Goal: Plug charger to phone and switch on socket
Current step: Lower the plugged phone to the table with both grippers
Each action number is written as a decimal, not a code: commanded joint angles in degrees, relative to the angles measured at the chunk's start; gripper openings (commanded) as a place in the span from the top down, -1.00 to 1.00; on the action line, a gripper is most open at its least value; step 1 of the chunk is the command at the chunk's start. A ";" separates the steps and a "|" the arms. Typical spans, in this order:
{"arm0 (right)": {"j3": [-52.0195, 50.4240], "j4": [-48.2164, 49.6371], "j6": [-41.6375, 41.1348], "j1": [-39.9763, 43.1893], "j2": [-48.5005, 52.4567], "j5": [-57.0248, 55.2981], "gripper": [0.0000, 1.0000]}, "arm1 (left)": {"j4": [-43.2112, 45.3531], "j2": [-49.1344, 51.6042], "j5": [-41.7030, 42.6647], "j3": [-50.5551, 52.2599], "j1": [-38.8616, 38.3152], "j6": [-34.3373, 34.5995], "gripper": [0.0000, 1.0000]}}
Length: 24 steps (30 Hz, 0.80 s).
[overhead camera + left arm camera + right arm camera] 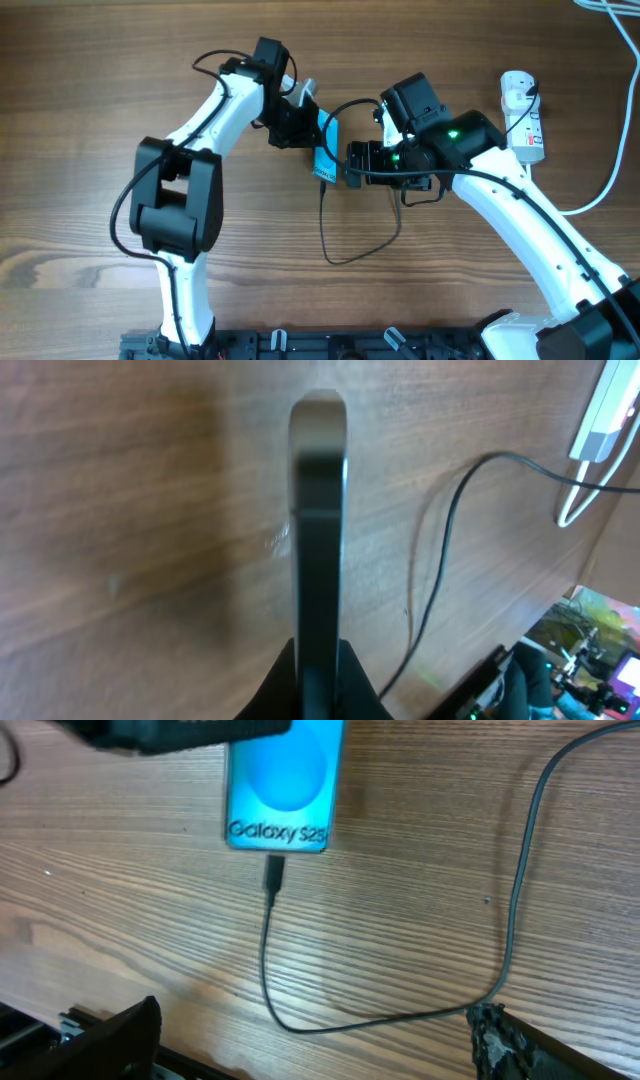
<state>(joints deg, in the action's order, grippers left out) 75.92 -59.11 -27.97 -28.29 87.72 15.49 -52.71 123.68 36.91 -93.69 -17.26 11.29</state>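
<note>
My left gripper (303, 125) is shut on the phone (327, 150) and holds it by its upper part. In the left wrist view the phone (318, 510) shows edge-on between the fingers (320, 685). In the right wrist view the phone (280, 780) shows its teal screen and "Galaxy" text. The charger's connector tip (273, 875) meets the phone's lower edge; I cannot tell if it is fully seated. The thin black cable (335, 255) loops across the table. My right gripper (310, 1050) is open and empty, just right of the phone (347, 168). The white socket (522, 118) lies at the far right.
A thick white cord (610, 170) runs from the socket along the right edge of the table. The black cable (515, 890) passes close by my right gripper's right finger. The socket's end (605, 415) shows at the top right of the left wrist view.
</note>
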 commanded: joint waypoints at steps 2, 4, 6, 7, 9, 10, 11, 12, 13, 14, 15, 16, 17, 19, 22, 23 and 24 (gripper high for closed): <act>0.46 0.07 0.79 -0.07 -0.57 -1.31 -0.99 | 5.25 2.84 1.99 -0.15 -0.96 6.12 0.92; 0.46 0.20 0.76 -0.07 -0.57 -0.57 -0.99 | 6.34 3.52 2.67 -0.15 -1.64 6.12 0.92; 0.46 0.35 0.52 -0.09 -0.57 -0.42 -1.00 | 7.06 3.89 2.64 -0.09 -2.38 6.12 0.92; 0.46 0.42 0.44 -0.09 -0.57 -0.42 -0.99 | 7.39 4.11 2.64 -0.09 -2.91 6.12 0.92; 0.46 0.81 0.35 -0.09 -0.57 0.52 -0.99 | 8.22 4.61 1.95 -0.07 -3.54 6.12 0.92; 0.46 1.11 0.37 -0.09 -0.57 1.81 -1.00 | 8.66 5.01 2.03 -0.07 -3.58 6.25 0.92; 0.46 1.31 0.37 -0.09 -0.57 2.58 -1.00 | 8.92 5.53 2.01 -0.07 -3.63 7.30 0.92; 0.46 1.40 0.35 -0.09 -0.57 2.58 -0.99 | 9.01 6.40 2.01 -0.07 -3.65 7.43 0.92; 0.46 1.49 0.35 -0.07 -0.57 2.56 -1.00 | 8.87 7.19 1.99 -0.04 -3.63 7.39 0.89; 0.46 1.60 0.39 -0.07 -0.57 2.56 -1.00 | 8.81 7.54 1.99 -0.04 -3.63 7.39 0.89; 0.46 1.66 0.37 -0.07 -0.57 2.56 -0.99 | 8.83 7.76 1.99 -0.04 -3.63 7.39 0.90; 0.46 1.66 0.37 -0.07 -0.57 2.54 -0.99 | 8.83 7.78 1.92 -0.04 -3.63 7.28 0.85; 0.46 1.66 0.37 -0.07 -0.57 2.54 -0.99 | 8.81 7.78 1.49 -0.04 -3.65 7.19 0.78; 0.46 1.68 0.37 -0.07 -0.57 2.54 -1.00 | 8.11 7.78 -0.61 -0.04 -3.63 7.21 0.77; 0.46 1.62 -0.22 -0.07 -0.57 2.32 -0.99 | 6.58 7.80 -4.63 -0.04 -3.63 7.19 0.70; 0.46 1.62 -0.72 -0.07 -0.57 2.14 -1.00 | 5.84 7.80 -6.40 -0.04 -3.63 7.19 0.58; 0.46 1.62 -0.68 -0.07 -0.57 2.12 -1.00 | 5.40 7.78 -7.37 -0.04 -3.65 7.19 0.49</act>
<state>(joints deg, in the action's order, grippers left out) 75.92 -57.74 -28.23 -28.29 87.72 17.10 -46.02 129.23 36.71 -94.15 -20.82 17.54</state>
